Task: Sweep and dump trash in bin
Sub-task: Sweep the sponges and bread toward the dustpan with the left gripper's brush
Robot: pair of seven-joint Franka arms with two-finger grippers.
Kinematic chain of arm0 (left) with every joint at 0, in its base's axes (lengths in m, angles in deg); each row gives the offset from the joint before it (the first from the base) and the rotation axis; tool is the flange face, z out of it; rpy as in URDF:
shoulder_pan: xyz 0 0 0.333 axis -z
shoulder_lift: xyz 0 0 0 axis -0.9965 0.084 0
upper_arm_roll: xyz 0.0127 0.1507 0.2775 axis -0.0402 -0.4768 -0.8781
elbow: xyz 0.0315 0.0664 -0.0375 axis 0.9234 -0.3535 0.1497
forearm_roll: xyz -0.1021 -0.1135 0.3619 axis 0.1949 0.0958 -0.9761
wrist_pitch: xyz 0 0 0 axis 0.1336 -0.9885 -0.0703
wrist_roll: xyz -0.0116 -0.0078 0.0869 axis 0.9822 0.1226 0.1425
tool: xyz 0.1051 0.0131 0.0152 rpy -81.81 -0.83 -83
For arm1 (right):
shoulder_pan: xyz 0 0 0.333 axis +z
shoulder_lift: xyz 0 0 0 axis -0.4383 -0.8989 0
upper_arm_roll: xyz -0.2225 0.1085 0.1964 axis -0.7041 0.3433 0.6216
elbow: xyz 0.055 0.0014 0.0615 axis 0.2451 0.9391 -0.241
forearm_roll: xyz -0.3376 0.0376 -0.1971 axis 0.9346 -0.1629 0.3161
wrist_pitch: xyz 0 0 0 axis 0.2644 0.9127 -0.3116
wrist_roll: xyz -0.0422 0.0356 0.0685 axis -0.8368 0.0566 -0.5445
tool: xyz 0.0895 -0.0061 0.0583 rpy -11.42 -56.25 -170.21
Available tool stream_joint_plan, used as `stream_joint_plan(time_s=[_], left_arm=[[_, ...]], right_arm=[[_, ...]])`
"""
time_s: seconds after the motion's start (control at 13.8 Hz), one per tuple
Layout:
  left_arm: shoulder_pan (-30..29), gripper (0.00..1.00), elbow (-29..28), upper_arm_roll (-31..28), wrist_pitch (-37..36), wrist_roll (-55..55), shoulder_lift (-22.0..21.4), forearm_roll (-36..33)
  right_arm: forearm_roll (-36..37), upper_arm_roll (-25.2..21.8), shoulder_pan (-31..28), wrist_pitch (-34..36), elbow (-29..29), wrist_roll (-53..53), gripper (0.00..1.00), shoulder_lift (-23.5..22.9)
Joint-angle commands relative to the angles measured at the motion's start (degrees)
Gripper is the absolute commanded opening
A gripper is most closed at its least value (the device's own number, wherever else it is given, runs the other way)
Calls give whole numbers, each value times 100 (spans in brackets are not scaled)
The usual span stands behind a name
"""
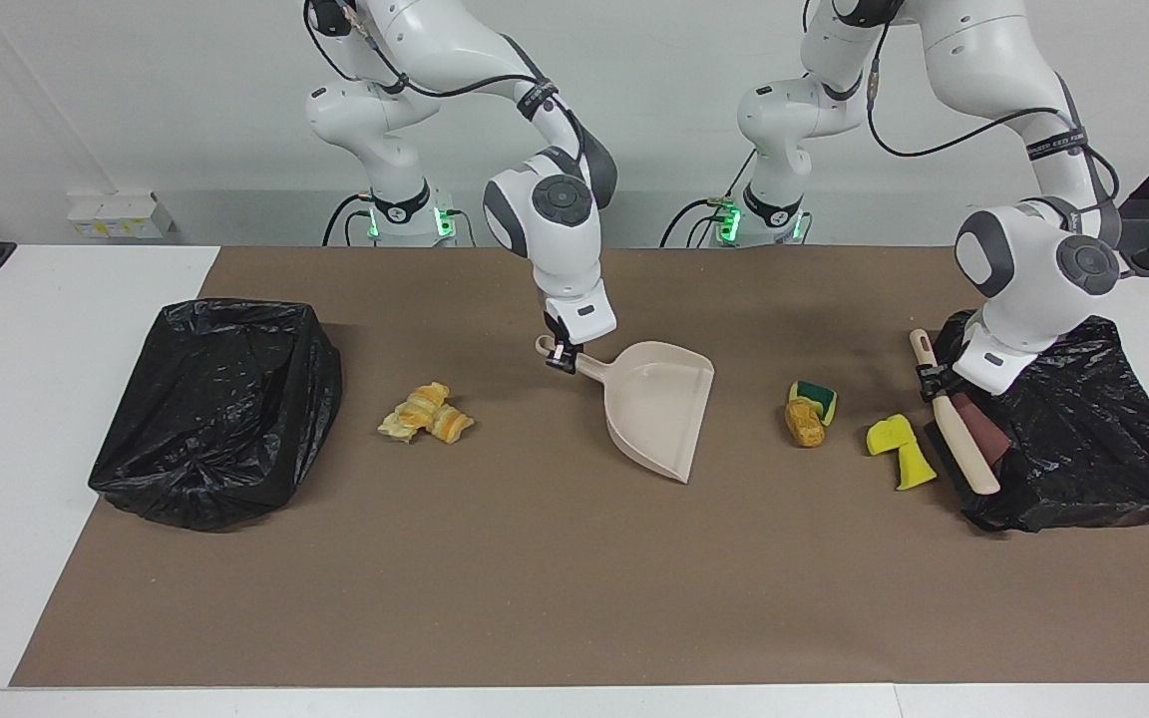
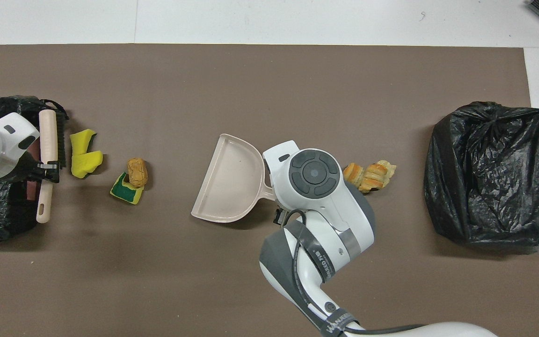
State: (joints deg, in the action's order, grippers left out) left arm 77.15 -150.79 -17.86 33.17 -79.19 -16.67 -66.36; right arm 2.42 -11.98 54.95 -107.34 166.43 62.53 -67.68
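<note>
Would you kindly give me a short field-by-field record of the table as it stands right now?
left gripper: shut on the brush handle, over the edge of the bag at the left arm's end
right gripper: shut on the dustpan handle, mid-table
dustpan: empty, mouth toward the sponge bits
sponge bits: on the mat beside the brush
lump: against the green-backed bit
pastry chunks: between dustpan and second bag

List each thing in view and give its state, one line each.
Dustpan: empty, held by right tool.
Brush: held by left tool, over torn bag.
Sponge bits: loose on mat.
Pastry chunks: unswept.
Bin: lined, open.
</note>
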Motion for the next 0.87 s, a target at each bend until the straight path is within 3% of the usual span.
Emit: stream_joint_plan(time_s=[0.0,0.36,0.8], left_arm=[[81,0,-313,60,-155,25,-206,-112],[652,0,-912,86,-120,-124,-523,81],[1557,0,-1361,95,-76,-1282,-804,696]], right_arm=[[-139,30,-13,43,24,-276,0,29],[-139,30,-13,140,-11,-436,0,37],[-139,30,-30,307,-46,-383,0,73]])
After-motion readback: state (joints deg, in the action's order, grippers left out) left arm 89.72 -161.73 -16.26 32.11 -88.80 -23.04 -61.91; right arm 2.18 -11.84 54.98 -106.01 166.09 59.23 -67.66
